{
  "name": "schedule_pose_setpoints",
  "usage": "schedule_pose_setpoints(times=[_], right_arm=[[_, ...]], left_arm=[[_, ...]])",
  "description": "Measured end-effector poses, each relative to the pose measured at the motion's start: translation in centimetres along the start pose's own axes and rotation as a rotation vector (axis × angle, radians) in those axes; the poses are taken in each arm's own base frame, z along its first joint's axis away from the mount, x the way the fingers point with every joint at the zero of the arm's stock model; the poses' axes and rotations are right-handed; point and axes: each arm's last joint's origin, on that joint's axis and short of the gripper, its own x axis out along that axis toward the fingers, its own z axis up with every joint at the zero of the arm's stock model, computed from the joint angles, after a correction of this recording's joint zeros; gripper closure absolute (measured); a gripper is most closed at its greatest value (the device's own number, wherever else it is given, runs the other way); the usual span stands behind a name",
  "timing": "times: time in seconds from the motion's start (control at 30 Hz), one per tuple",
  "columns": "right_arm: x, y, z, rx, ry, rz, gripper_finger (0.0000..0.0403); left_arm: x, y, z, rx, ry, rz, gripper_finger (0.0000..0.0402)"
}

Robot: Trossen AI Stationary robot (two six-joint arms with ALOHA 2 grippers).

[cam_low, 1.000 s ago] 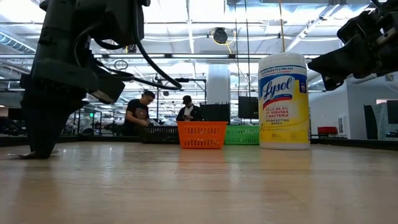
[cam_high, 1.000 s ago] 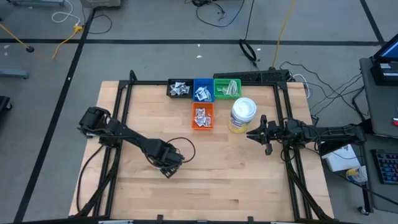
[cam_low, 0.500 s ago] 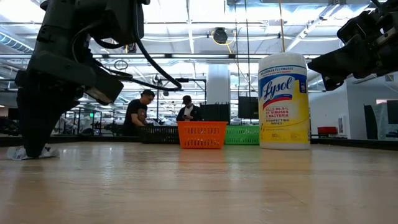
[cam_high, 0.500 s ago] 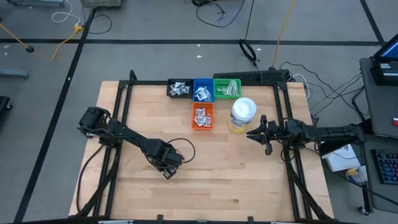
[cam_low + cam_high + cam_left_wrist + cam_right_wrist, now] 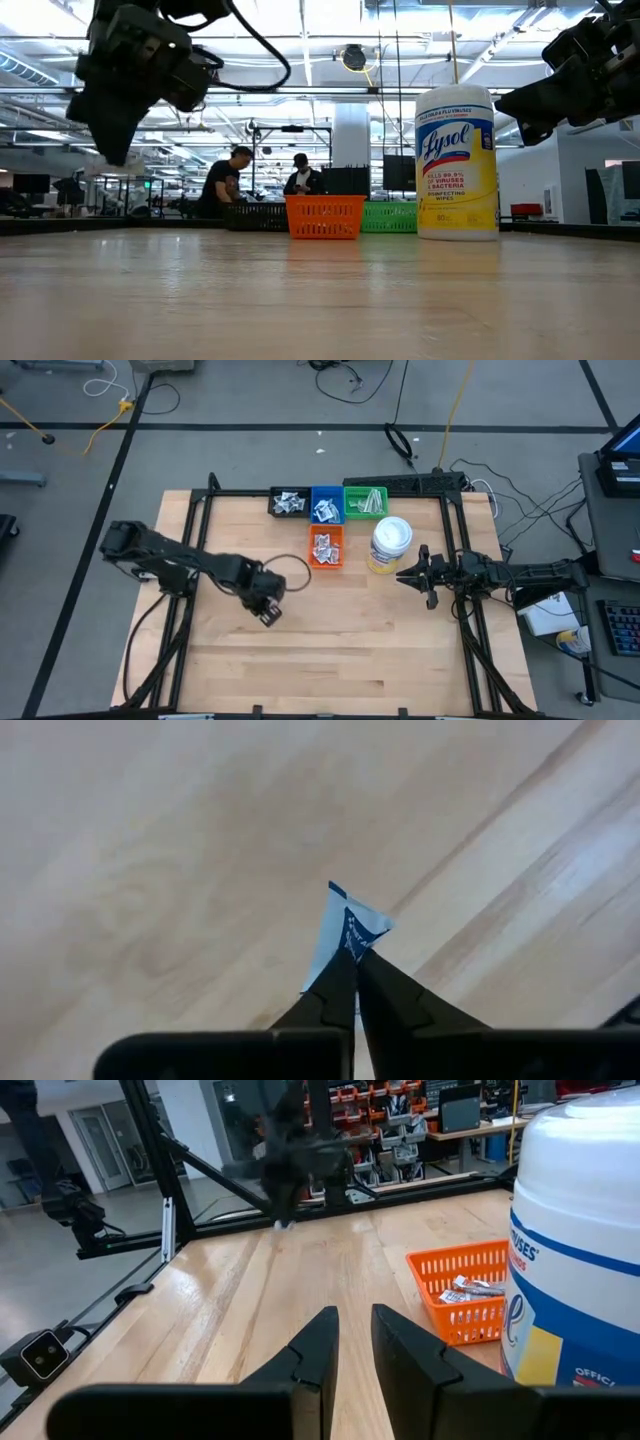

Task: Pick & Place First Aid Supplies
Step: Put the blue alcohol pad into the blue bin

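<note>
Left of centre in the high view, a white packet (image 5: 345, 933) with blue print is pinched above the table (image 5: 400, 650) by the left gripper (image 5: 268, 612). At right, beside the wipes canister (image 5: 389, 544), the right gripper (image 5: 408, 575) is held slightly parted, nothing gripped.

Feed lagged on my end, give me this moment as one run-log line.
left gripper: shut on blue-print packet, lifted off table | right gripper: idle beside wipes canister | bins: orange basket holds packets

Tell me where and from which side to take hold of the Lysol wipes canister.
Grip the Lysol canister around its straight yellow-and-white body, below the white lid, coming in level from the right, where the right tool waits. It stands upright, and the orange basket crowds its left, so that side is probably awkward.
</note>
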Motion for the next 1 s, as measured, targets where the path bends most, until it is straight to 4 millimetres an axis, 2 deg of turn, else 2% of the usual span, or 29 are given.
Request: schedule_pose_setpoints(times=[0.3, 0.57, 0.73, 1.0], right_arm=[[0.0, 0.0, 0.0, 0.0, -0.001, 0.0, 0.0344], [0.0, 0.0, 0.0, 0.0, 0.0, 0.0, 0.0344], [0.0, 0.0, 0.0, 0.0, 0.0, 0.0, 0.0344], [0.0, 0.0, 0.0, 0.0, 0.0, 0.0, 0.0344]], left_arm=[[-4.5, 3.7, -0.1, -0.021, 0.001, 0.022, 0.0394], [-6.0, 6.3, 0.5, -0.06, 0.025, 0.06, 0.0394], [-5.9, 7.6, 3.5, -0.087, 0.028, 0.032, 0.0396], [-7.4, 9.3, 10.3, -0.075, -0.006, 0.0, 0.0397]])
